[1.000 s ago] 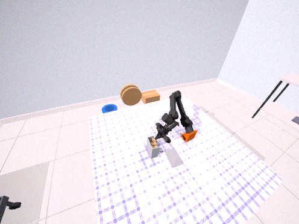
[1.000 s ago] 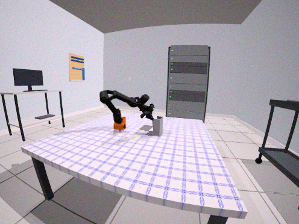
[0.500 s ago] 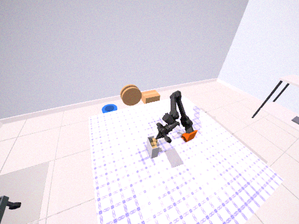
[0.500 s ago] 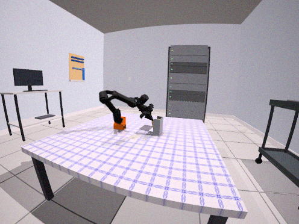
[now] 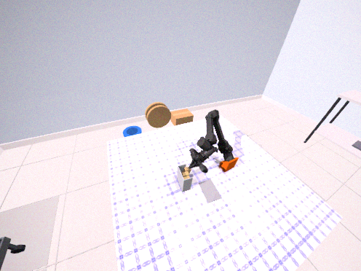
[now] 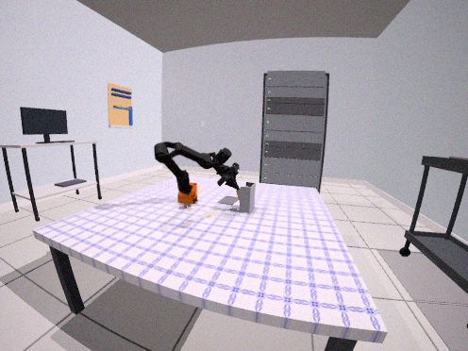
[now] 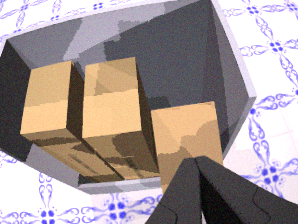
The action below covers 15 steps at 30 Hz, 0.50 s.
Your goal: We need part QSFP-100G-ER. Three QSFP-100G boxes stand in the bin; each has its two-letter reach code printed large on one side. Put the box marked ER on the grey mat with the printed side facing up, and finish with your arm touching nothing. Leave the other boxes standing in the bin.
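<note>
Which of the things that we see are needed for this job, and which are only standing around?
For the job:
- three cardboard boxes
- bin
- grey mat
- gripper, shut

Not for the job:
- blue ring-shaped object
- monitor
- equipment rack
- wall poster

Beyond my gripper, a tall grey equipment rack dotted with green lights stands near a pale wall, above a light tiled floor; a dark monitor tops a desk well apart from me.
</note>
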Available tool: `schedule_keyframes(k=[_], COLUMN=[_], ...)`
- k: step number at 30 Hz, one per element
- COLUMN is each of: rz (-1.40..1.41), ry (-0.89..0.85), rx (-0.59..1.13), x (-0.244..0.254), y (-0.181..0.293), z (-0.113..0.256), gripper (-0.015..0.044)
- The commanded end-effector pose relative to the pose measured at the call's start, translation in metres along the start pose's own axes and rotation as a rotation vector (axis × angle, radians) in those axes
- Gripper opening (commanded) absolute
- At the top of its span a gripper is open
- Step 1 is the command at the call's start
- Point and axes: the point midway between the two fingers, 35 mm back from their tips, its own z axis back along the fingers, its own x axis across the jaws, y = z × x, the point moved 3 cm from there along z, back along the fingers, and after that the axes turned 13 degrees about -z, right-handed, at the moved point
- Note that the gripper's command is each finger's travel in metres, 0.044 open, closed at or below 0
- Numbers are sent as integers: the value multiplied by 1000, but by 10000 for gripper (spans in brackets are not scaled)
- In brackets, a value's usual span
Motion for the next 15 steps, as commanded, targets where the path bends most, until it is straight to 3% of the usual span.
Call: schedule_keyframes(k=[1,15], rz=[6,6], ry=[9,9], rx=[10,10], x=[-2,-3], y=[7,10], z=[0,0], gripper=[0,0])
